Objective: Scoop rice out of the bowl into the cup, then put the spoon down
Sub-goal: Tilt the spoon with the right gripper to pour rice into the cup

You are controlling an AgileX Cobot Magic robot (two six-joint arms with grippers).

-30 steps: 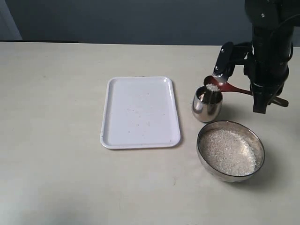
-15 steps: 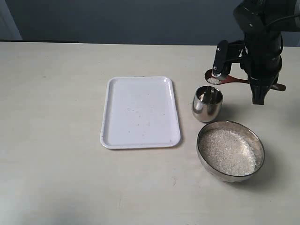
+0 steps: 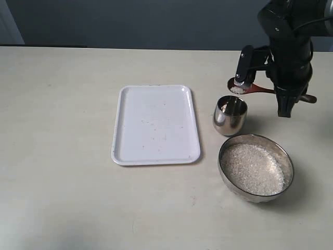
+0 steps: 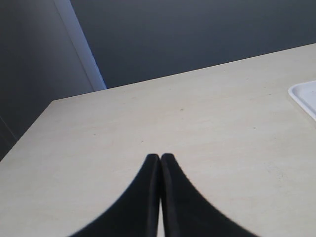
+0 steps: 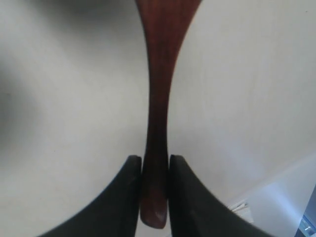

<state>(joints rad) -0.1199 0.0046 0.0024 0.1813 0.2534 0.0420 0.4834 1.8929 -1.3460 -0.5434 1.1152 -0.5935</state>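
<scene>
Rice transfer mid-way, spoon loaded near the cup. Far left, out of the exterior view, the left fingers (image 4: 145, 197) are pressed together w/ nothing between them, hanging above a bare stretch of the pale counter (image 3: 62, 156). Next over, a white tray (image 3: 156, 125) lies flat mid-counter, carrying only a few stray specks. It is prob. where the spoon gets set down, tho that is a guess. Just right of the tray stands the cup (image 3: 229, 115), upright, w/ a pale patch inside that could be grains or a reflection; can't tell which. Above the cup and a little beyond its rim hangs the spoon (image 3: 244, 87), its oval end roughly level and carrying a small heap of white grains. The handle runs right into the right fingers (image 5: 123, 197), which the wrist view shows clamped on the thin end of the handle from both sides. Nearest the camera on the right, the bowl (image 3: 256, 198) sits just beside the cup w/ a good bed of rice (image 3: 253, 167) inside. Status, as judged: scoop done, load not yet tipped into the cup. The pour and the set-down of the spoon are both left to do.
</scene>
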